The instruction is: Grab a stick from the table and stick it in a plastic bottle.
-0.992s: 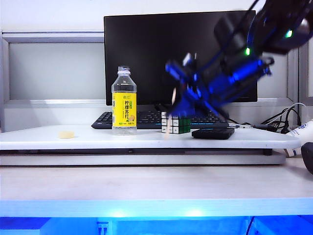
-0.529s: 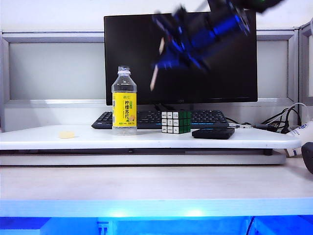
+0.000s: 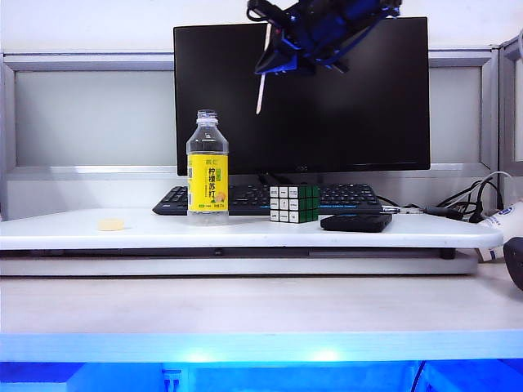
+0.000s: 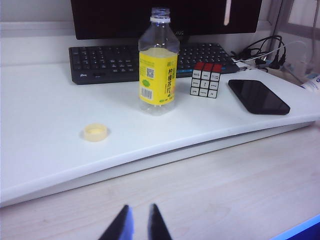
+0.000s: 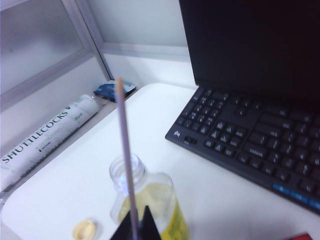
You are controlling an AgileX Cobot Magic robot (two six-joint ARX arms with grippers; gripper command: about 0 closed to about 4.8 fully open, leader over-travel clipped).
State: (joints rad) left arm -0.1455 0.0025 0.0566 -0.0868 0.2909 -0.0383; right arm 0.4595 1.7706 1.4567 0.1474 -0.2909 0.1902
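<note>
Right claw [image 5: 136,222]: you see it high in front of the monitor [image 3: 302,94] in the exterior view, up and to the right of the bottle, its tips clamped together on the stick [image 5: 125,155].
Left claw [image 4: 136,225]: low over the pale wood-grain front ledge, well short of the white top; its two dark tips stand slightly apart with nothing between them.
Stick: hanging from the right claw, nearly upright, its lower end in the air above and to the right of the bottle mouth in the exterior view; in the right wrist view it crosses over the bottle's open neck.
Plastic bottle [image 3: 207,170]: upright on the table [image 3: 245,233], uncapped, yellow label facing you, just in front of the keyboard [image 3: 245,198].
Bottle cap [image 3: 111,224]: pale yellow, lying on the table well to the left of the bottle.
Rubik's cube [image 3: 294,203]: right of the bottle, apart from it.
Phone [image 3: 356,222]: dark, flat, just right of the cube.
Shuttlecock tube [image 5: 45,137]: lying beyond the table's far edge in the right wrist view.
</note>
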